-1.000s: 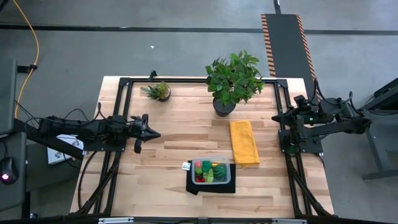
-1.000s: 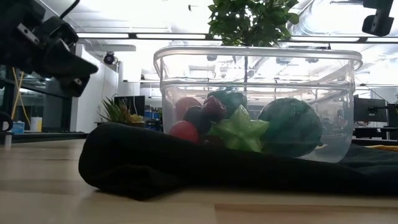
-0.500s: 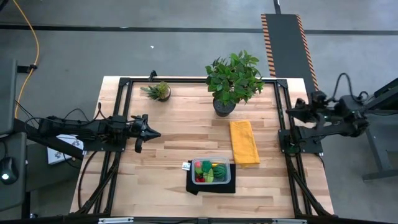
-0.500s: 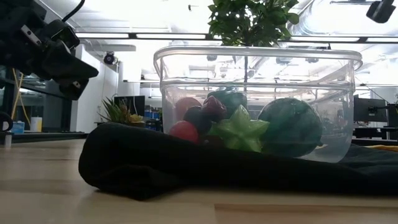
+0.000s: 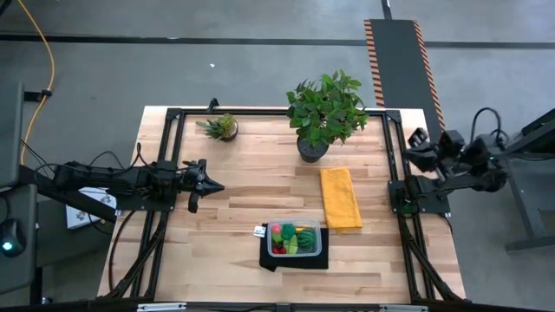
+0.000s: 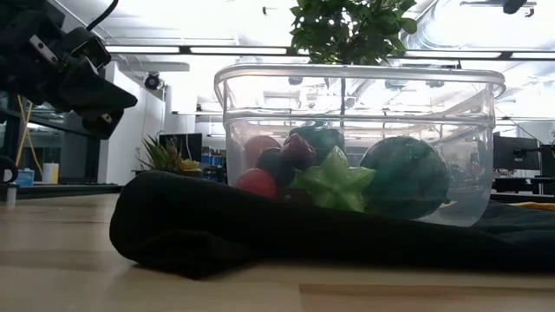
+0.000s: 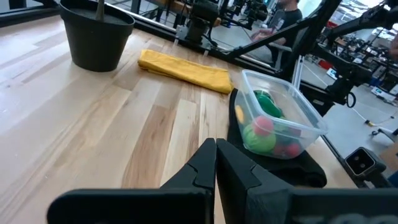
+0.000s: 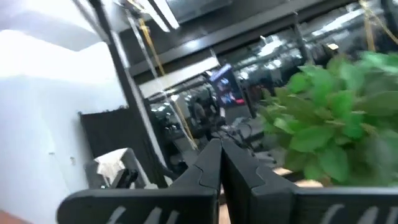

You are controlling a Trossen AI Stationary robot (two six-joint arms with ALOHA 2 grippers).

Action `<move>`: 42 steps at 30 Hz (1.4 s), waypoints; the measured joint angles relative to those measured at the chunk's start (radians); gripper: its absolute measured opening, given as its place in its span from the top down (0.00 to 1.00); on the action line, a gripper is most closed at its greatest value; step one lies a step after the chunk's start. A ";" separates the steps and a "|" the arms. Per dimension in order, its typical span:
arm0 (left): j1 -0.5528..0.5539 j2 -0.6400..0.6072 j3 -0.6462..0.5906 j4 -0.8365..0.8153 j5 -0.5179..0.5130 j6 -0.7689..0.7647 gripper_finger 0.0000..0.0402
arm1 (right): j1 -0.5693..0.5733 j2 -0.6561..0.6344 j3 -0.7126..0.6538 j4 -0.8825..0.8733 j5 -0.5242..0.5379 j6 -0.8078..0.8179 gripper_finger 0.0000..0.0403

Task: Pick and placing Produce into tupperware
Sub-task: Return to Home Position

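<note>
Right gripper (image 8: 219, 149) has swung outward (jaws seemingly together); left gripper (image 5: 217, 186) pressed closed.

Clear round-cornered tupperware (image 6: 260, 104) upright on black mat (image 6: 173, 217), green, red, yellow and dark produce (image 6: 334, 184) inside

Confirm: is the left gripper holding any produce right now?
No: the left wrist view shows the left gripper shut, with nothing between its fingers.
</note>
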 joint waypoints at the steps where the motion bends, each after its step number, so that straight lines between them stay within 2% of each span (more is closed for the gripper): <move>1: 0.000 0.000 0.000 0.000 0.000 0.000 1.00 | 0.000 0.001 -0.029 0.042 -0.009 -0.009 1.00; 10: 0.000 0.000 0.000 0.000 0.000 0.000 1.00 | 0.000 0.000 -0.251 0.423 -0.061 -0.111 1.00; 19: 0.000 0.000 0.000 0.000 0.000 0.000 1.00 | 0.000 0.000 -0.424 0.633 -0.107 -0.107 1.00; 26: 0.000 0.000 0.000 0.000 0.000 0.000 1.00 | 0.000 0.000 -0.568 0.874 -0.142 -0.103 1.00; 33: 0.000 0.000 0.000 0.000 0.000 0.000 1.00 | 0.000 0.000 -0.621 0.895 -0.153 -0.102 1.00; 42: 0.000 0.000 0.000 0.000 0.000 0.000 1.00 | 0.000 0.000 -0.621 0.780 -0.153 -0.176 1.00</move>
